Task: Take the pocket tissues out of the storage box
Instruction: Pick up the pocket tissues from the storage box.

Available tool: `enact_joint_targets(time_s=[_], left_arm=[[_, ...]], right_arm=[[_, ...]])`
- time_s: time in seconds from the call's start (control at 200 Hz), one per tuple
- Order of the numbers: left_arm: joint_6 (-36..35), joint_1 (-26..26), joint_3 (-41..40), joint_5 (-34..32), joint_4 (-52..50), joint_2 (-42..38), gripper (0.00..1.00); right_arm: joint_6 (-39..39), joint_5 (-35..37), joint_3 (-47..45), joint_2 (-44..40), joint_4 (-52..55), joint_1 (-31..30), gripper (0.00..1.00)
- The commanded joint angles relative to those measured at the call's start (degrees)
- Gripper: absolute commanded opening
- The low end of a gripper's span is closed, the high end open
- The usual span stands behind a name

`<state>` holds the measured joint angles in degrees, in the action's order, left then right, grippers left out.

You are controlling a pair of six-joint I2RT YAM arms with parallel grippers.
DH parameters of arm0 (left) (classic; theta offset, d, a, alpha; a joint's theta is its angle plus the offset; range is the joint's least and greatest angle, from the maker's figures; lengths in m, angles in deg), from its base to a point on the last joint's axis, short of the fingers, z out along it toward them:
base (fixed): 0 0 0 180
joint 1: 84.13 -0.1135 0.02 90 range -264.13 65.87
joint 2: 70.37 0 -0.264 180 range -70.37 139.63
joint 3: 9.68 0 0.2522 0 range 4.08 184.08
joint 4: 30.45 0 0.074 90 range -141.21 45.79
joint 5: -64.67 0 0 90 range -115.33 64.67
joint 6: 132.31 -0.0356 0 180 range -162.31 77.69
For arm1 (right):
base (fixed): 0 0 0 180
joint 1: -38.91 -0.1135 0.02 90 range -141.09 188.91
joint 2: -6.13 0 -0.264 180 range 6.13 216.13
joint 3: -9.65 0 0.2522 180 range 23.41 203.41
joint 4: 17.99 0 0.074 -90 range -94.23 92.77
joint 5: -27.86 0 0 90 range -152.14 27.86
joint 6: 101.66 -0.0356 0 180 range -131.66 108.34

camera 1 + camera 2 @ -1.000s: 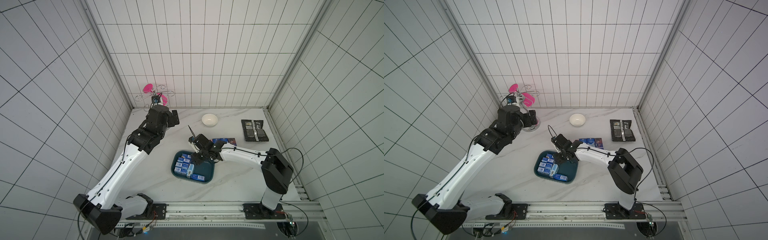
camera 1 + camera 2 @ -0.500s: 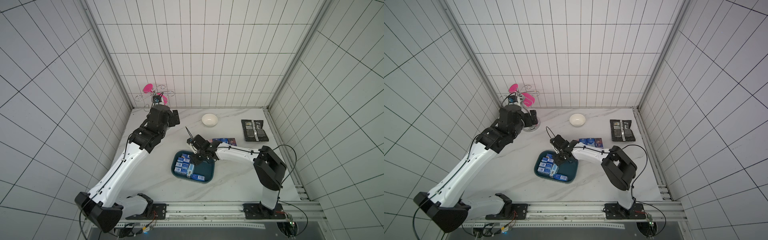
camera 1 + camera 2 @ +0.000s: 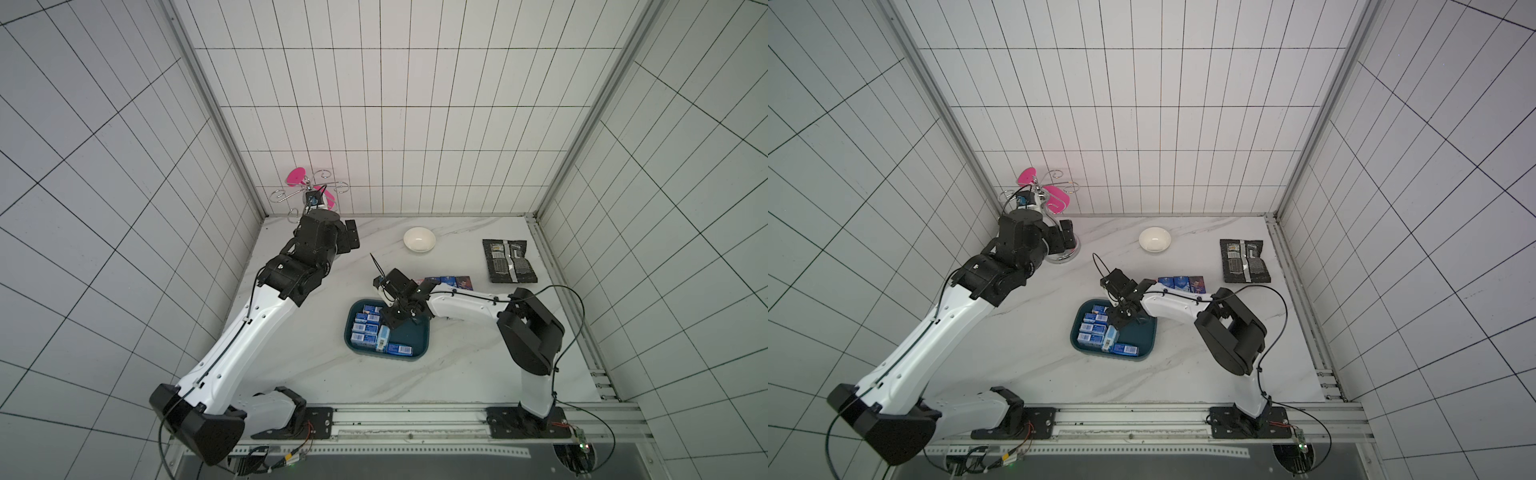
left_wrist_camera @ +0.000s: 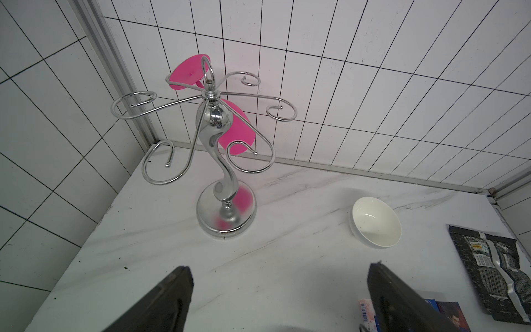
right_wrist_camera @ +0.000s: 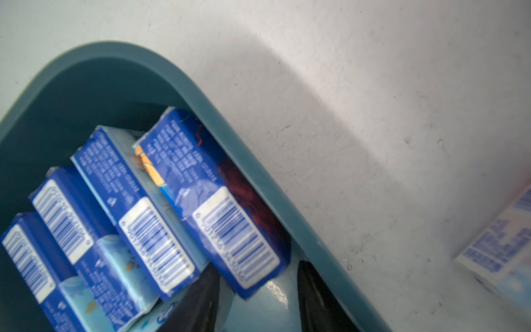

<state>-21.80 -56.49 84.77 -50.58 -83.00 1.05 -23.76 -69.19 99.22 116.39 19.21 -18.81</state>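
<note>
Teal plastic of the storage box walls in the right jaws, which reach down inside it. Their two dark fingers stand either side of a pale-blue pack, so the pack lies directly between them; whether they pinch it or only bracket it I cannot tell. In a top view that pale-blue pack lies with its long axis crosswise to the row of dark-blue pocket tissues just beside the jaws. The coming lift seems to depend on the jaws closing across the pack's narrow width. More packs lie on the worktop behind the right jaws, outside the box. Left jaws, spread wide and empty, hang well apart from the box, near a chrome stand; the right arm is far nearer.
</note>
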Motion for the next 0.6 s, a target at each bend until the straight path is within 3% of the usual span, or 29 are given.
enact_joint_targets(time_s=[0.0, 0.135, 0.33, 0.595], left_arm=[[-0.5, -0.1, 1.4, -0.3, 0.4, 0.3, 0.98], [-0.7, -0.1, 1.2, -0.5, 0.4, 0.0, 0.98], [-0.7, -0.2, 1.2, -0.6, 0.6, 0.3, 0.98], [-0.3, -0.1, 1.3, 0.0, 0.6, 1.1, 0.98]], right_arm=[[0.3, -1.9, 2.2, 0.2, -1.7, 0.2, 0.41], [-0.5, -1.9, 2.5, -0.2, -0.8, 0.1, 0.38], [-2.7, 4.8, 2.6, -4.7, 4.3, -0.6, 0.45], [-13.7, 2.2, -0.6, -8.5, 6.5, -3.0, 0.55]])
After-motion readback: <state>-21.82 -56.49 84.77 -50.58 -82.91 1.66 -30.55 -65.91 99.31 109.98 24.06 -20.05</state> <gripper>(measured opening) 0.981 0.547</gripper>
